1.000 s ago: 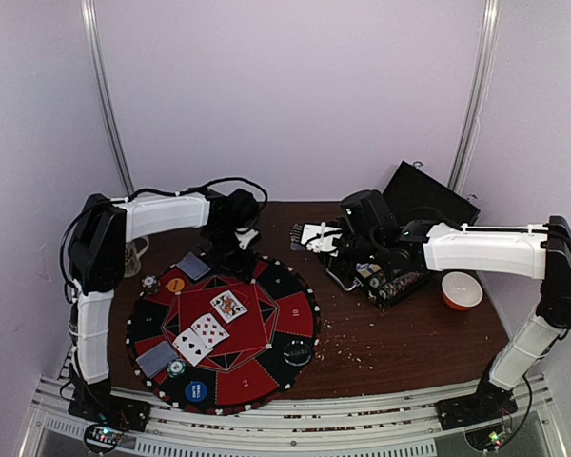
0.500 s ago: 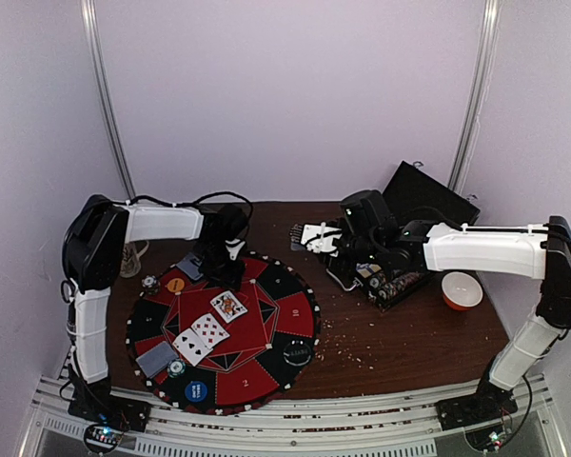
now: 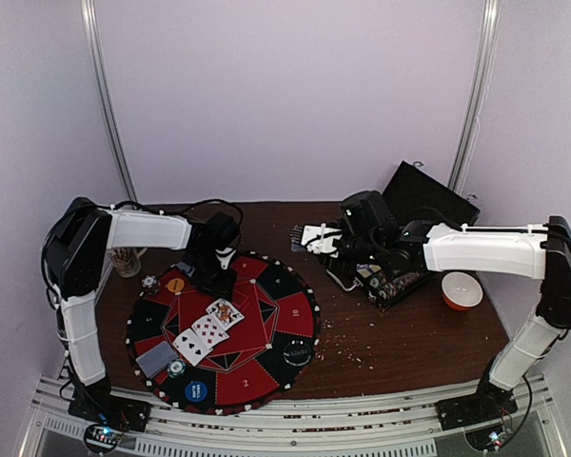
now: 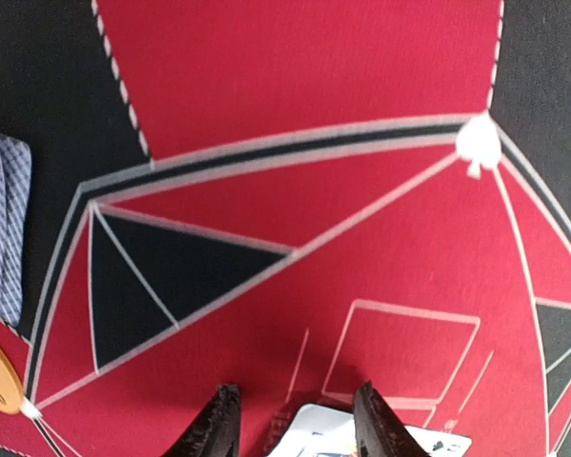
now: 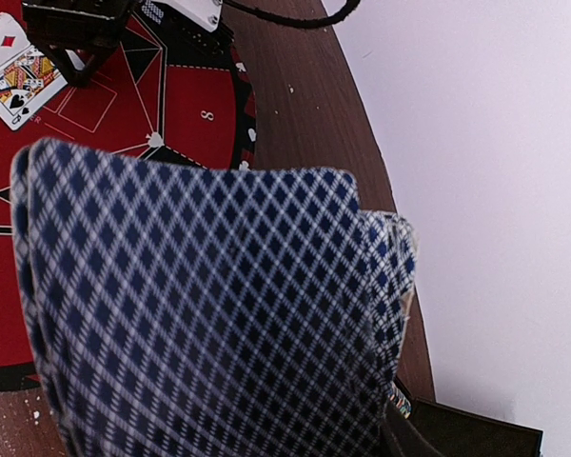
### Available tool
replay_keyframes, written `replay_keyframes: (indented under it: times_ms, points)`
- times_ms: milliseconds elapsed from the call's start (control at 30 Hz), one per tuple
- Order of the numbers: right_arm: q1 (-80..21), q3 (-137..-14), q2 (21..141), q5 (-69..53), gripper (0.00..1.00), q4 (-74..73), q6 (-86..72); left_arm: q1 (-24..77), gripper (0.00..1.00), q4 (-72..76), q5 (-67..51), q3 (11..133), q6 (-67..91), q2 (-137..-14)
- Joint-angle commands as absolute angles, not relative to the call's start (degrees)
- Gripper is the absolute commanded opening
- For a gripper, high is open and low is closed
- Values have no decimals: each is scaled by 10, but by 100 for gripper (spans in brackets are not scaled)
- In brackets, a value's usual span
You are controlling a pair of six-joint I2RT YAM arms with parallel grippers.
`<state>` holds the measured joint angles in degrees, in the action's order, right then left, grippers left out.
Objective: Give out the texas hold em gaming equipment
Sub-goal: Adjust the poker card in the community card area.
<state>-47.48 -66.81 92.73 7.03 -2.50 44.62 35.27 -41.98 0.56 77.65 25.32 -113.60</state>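
Lying beneath the left hand [image 4: 295, 394], a white-faced card [image 4: 400, 444].

Face-up cards [image 3: 209, 329] at the mat's [image 3: 257, 373] middle, case [image 3: 428, 200] right of it, bowl [image 3: 462, 290] farther right.

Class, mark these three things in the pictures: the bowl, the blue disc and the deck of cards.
Bowl [image 3: 461, 288]: top view, its white inside.
Blue disc [image 3: 196, 390]: top view, its centre.
Deck [image 5: 209, 314]: right wrist view, the front card's patterned back.
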Motion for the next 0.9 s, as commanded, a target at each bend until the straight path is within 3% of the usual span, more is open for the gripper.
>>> replay_keyframes:
  times_ms: [0,467,600,800,867]
  points:
    - [-474,-662,917,65,43,-23,437,356,43,-428,-13,757,276,-1112]
    - [-475,-659,915,66,43,-27,437,360,48,-420,-14,808,254,-1102]
    - [-475,-660,914,67,43,-28,437,393,53,-433,18,830,188,-1080]
    - [-475,-664,910,71,43,-36,437,414,50,-559,-12,802,193,-1046]
    - [-475,-661,906,71,43,-36,437,422,53,-598,-8,769,197,-1025]
